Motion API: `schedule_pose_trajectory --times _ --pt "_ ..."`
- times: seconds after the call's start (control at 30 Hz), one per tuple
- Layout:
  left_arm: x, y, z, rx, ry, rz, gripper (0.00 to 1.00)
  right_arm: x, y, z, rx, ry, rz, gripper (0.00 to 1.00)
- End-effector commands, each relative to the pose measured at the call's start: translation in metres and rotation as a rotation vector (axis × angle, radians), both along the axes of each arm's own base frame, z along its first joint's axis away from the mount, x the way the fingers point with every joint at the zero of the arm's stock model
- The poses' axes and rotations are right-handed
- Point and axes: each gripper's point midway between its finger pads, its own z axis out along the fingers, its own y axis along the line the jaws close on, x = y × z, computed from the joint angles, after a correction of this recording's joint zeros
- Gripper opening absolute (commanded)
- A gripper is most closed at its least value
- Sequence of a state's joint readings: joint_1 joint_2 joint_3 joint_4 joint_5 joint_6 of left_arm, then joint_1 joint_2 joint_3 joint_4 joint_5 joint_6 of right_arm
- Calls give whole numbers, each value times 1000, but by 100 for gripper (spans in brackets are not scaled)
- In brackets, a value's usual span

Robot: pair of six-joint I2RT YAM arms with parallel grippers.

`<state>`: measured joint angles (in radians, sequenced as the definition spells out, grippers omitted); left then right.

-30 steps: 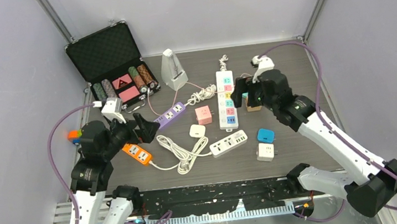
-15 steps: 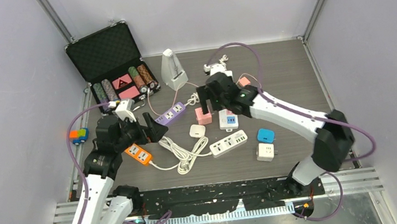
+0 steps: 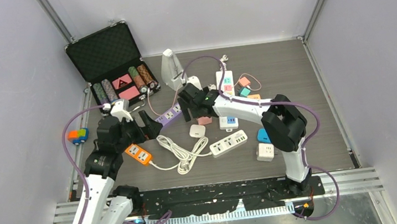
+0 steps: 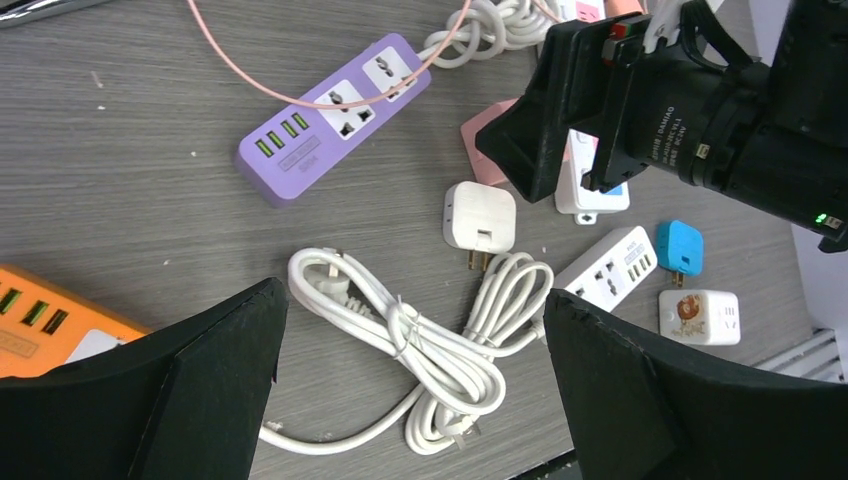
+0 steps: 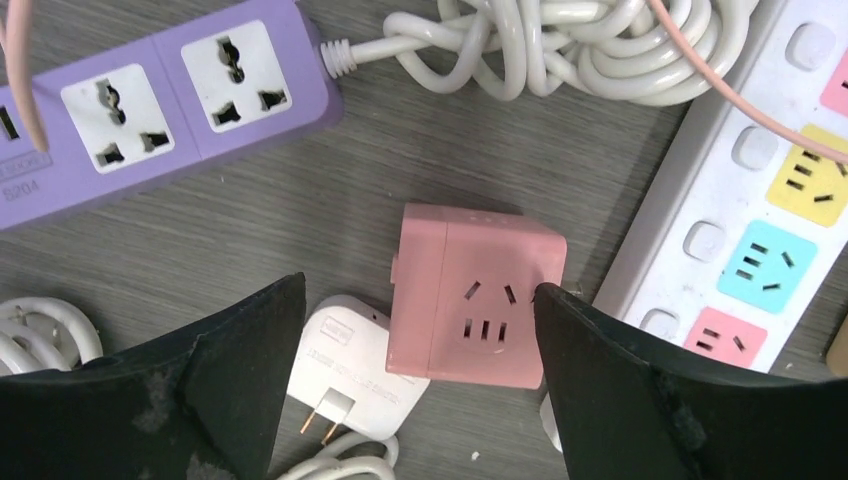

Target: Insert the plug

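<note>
A dark, wood-grained table (image 3: 292,74) is enclosed by pale lilac walls and is strewn with power strips and adapters. The right gripper (image 3: 192,104) is positioned over the middle of the table, its jaws spread wide and nothing held. In the right wrist view, a pink cube socket (image 5: 480,300) is framed between the two fingers; whether it is touched cannot be told. A white plug adapter (image 5: 345,360) is laid flat just beside the cube's left edge, its two prongs pointed away from it and plugged into nothing. A purple power strip (image 5: 150,100) is set beyond the cube, and a long white strip with coloured sockets (image 5: 760,210) is seen at its right.

The left gripper (image 3: 150,125) is held above the table's left half, its jaws likewise parted wide and empty. Beneath it, in the left wrist view, a coiled white cable (image 4: 420,340) is spread on the wood, its plug left loose. An orange power strip (image 4: 40,320) is glimpsed at the left edge, and a short white strip (image 4: 610,268), a blue cube (image 4: 680,247) and a white cube (image 4: 700,317) are grouped at the right. An open case of poker chips (image 3: 107,55) and a metronome (image 3: 171,69) are stood at the far side.
</note>
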<state>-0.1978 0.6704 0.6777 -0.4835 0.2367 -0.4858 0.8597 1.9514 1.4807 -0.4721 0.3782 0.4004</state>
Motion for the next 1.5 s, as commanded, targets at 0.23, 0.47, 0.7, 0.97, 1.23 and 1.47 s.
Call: schedule_pose_trajectory --times 0.23,0.47,0.7,0.97,1.23,1.47 --pt "4 11 -4 40 3 54 100 20 -4 -8 -56 -38 -87 87" --pt "2 9 -7 33 15 41 100 26 -7 9 -55 -112 -63 97" --pt "0 7 -10 22 28 35 100 23 -10 -9 -67 -55 -89 93" --pt "-6 -8 -6 -13 10 -63 100 24 -4 -19 -5 -25 -80 73" --pt "-7 -32 3 -102 -20 -179 100 26 -3 -6 145 -13 -82 40" --pt "4 -52 23 -160 -82 -251 100 24 -8 51 485 -7 1 38"
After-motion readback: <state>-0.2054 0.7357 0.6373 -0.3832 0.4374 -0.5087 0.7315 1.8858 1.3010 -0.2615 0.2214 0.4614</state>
